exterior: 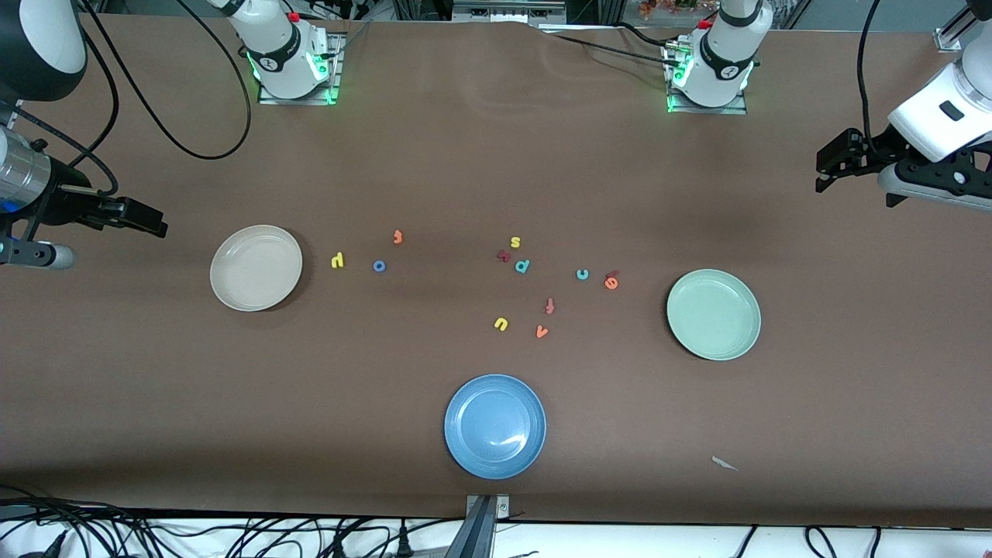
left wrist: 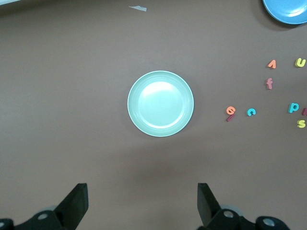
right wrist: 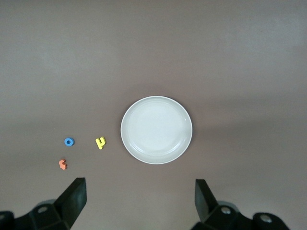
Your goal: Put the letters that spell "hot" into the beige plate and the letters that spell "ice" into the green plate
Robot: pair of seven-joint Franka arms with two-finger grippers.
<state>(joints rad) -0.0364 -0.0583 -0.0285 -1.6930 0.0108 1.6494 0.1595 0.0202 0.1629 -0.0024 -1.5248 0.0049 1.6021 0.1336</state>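
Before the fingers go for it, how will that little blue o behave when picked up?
The blue o looks like thin foam, so probably very light and squashy. It lies flat on the table, so it likely slides rather than rolls and offers little edge to pinch.

Open desk [exterior: 496,155] surrounds all three plates; only the e [exterior: 611,284] and i [exterior: 613,273] touch, crowding a pincer there.

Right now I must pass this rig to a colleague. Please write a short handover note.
Left gripper: open, empty, waiting at its end of the table. Right gripper: open, empty, waiting beside the beige plate.
h, o, t lie on the table by the beige plate.
c, e, i lie by the green plate, i touching e.
Done: nothing, both plates hold no letters.
Left: all the letters.
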